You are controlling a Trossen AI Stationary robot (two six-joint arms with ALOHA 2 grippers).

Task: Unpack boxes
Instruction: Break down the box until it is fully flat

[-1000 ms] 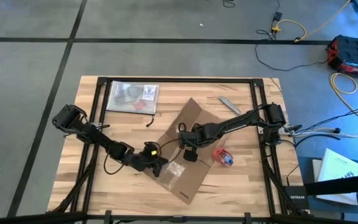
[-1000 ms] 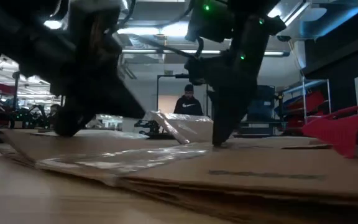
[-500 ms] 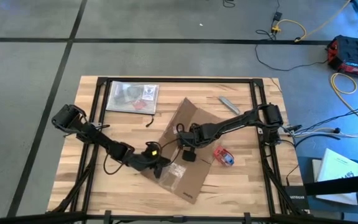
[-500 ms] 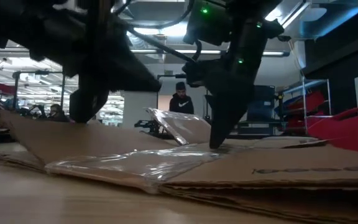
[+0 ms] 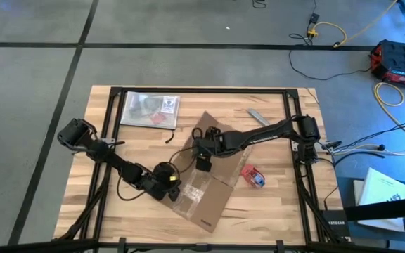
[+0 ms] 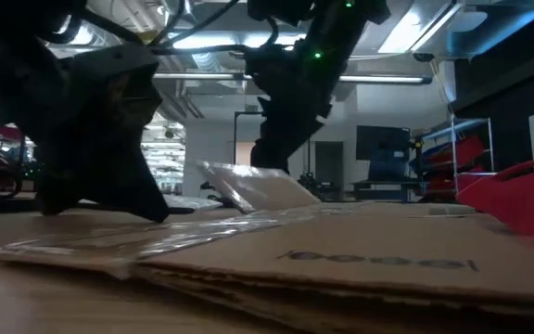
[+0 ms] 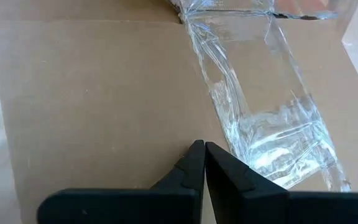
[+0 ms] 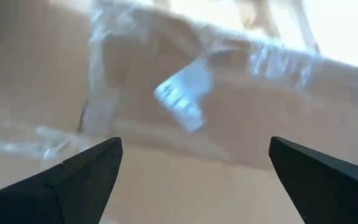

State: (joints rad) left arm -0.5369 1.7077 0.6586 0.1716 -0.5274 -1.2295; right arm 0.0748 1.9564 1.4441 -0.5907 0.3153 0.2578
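The left gripper (image 5: pixel 173 191), fingers pressed together and empty, is lowered onto the near edge of the flattened cardboard box (image 5: pixel 213 193) at mid-table, while the right gripper (image 5: pixel 201 163), spread wide and empty, is poised above its far half.

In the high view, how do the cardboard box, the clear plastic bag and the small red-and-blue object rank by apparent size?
Largest to smallest:
1. cardboard box
2. clear plastic bag
3. red-and-blue object
All lie flat on the table, so nearness hardly matters.

Two dark jointed arms, black looping cables, green indicator light, pointed black fingers (image 7: pixel 194 171)
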